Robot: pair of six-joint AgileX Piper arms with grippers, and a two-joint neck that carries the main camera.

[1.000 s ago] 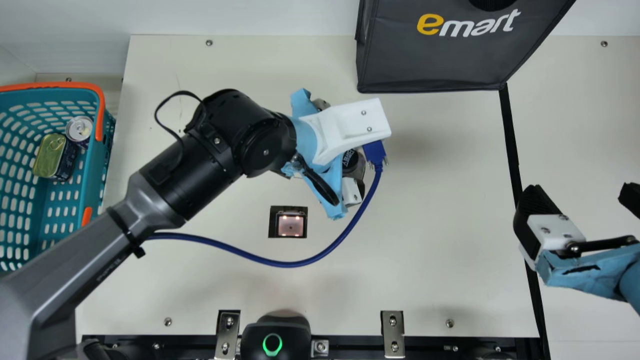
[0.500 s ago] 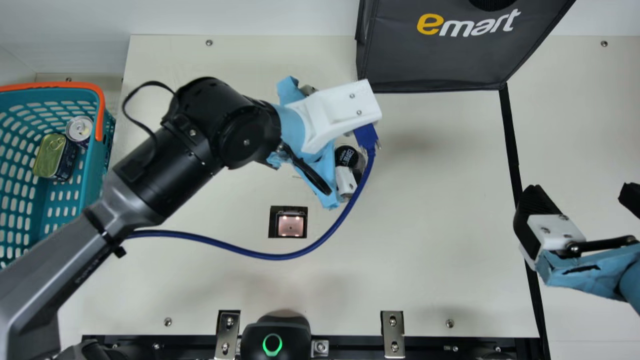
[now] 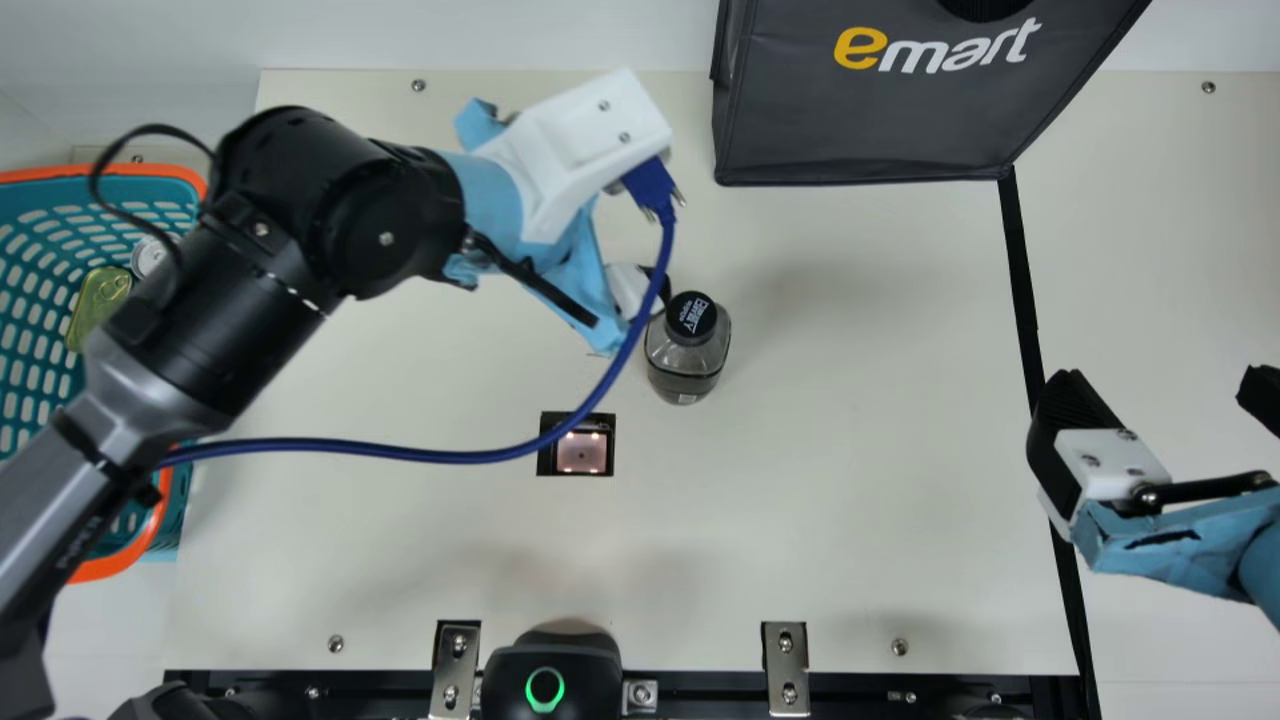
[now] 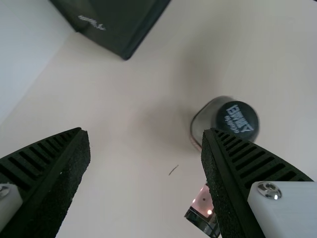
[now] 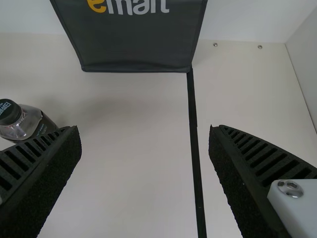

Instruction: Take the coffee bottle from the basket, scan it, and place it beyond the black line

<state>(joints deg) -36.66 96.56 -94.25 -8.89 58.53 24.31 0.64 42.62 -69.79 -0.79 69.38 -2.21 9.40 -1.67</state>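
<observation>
Bottle (image 3: 687, 355) more visible, left tool (image 3: 625, 285) nearer basket (image 3: 60, 172)

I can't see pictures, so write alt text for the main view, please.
A black-capped bottle stands on a table beside the left arm and near a scanner. The open right gripper hangs by a black line. A dark bag is at the back, and a basket holding cans at the left.

I read "emart" on the dark bag (image 3: 860, 125), the e yellow, the rest white. The white lettering on the black cap (image 3: 691, 316) of the coffee bottle (image 3: 686, 366) and the print on my left arm (image 3: 50, 530) I cannot make out.
</observation>
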